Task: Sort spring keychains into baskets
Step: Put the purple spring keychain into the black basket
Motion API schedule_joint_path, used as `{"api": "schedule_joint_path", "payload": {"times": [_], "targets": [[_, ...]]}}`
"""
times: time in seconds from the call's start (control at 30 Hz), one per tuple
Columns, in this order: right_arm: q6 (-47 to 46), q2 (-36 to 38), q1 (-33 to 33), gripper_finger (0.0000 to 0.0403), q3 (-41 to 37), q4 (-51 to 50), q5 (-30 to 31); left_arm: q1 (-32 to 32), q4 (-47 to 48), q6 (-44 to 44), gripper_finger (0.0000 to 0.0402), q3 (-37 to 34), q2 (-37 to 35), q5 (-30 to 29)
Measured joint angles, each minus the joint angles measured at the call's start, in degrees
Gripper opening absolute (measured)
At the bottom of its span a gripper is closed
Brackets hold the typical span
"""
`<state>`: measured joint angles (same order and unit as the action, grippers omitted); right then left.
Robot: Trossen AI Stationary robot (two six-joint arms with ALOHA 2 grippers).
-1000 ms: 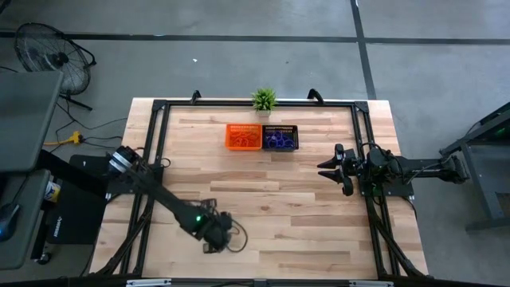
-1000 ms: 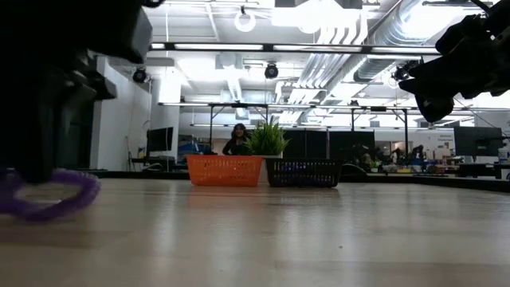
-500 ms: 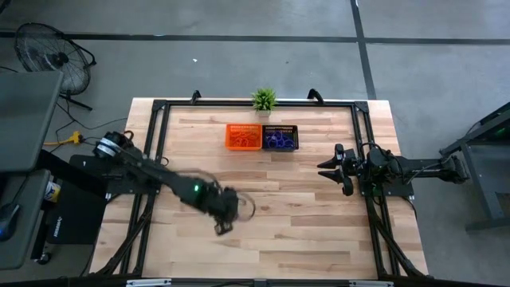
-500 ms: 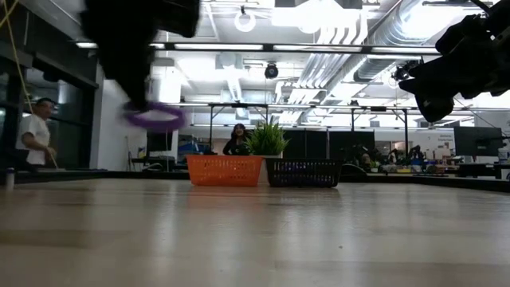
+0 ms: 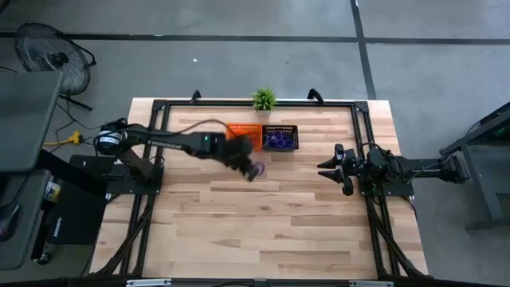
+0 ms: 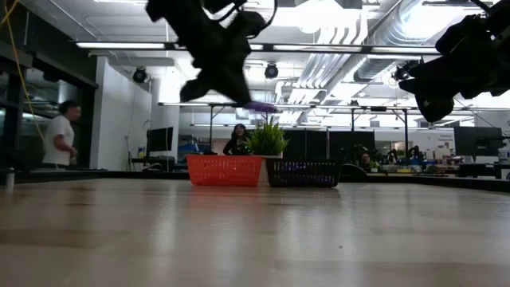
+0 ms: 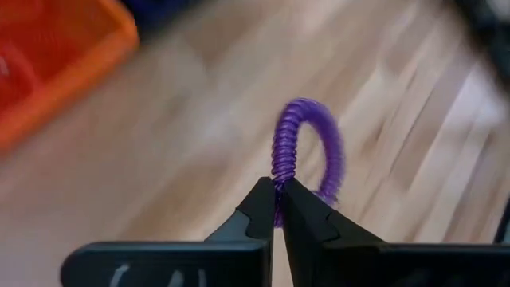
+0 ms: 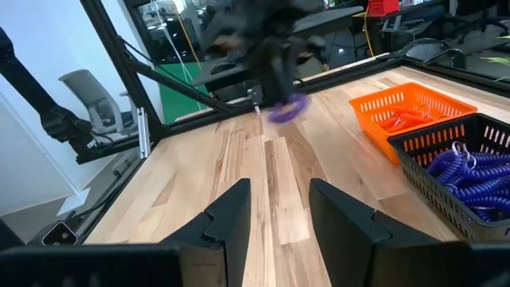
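My left gripper is in the air just near of the orange basket, shut on a purple spring keychain, which also shows as a purple loop in the high view. The black basket stands right of the orange one and holds purple keychains; the orange basket holds orange-red ones. My right gripper waits open above the table's right side. My left gripper pinches the purple keychain's coil at one spot on the ring between its two fingertips. The loop sticks out past the tips, lifted clear of the table.
A small green potted plant stands behind the two baskets at the far edge. A black frame runs around the table. The wood near of the baskets is bare. People move in the room beyond.
My left gripper has risen from the near left part of the table with the purple keychain and swung toward the far edge and right, up to the baskets. The keychain has gone from being held low over the wood to hanging clear in the air.
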<state>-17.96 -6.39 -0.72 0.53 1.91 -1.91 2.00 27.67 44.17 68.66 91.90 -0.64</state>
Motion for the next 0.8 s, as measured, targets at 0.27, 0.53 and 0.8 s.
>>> {"api": "schedule_joint_path", "payload": {"times": [0.27,0.53,0.8], "targets": [[0.00,0.00,0.00,0.0124,0.00,0.00,0.00,9.60,-8.79,4.12,0.0004,3.96,4.60,-3.35],[0.00,-0.03,0.00,0.0124,0.00,0.00,0.00,14.76,1.09,1.21,0.0004,23.04,17.36,-1.08],[0.00,-0.02,-0.01,0.0124,0.00,-0.02,0.00,15.30,8.00,-0.87,0.0003,35.57,25.85,1.08]]}}
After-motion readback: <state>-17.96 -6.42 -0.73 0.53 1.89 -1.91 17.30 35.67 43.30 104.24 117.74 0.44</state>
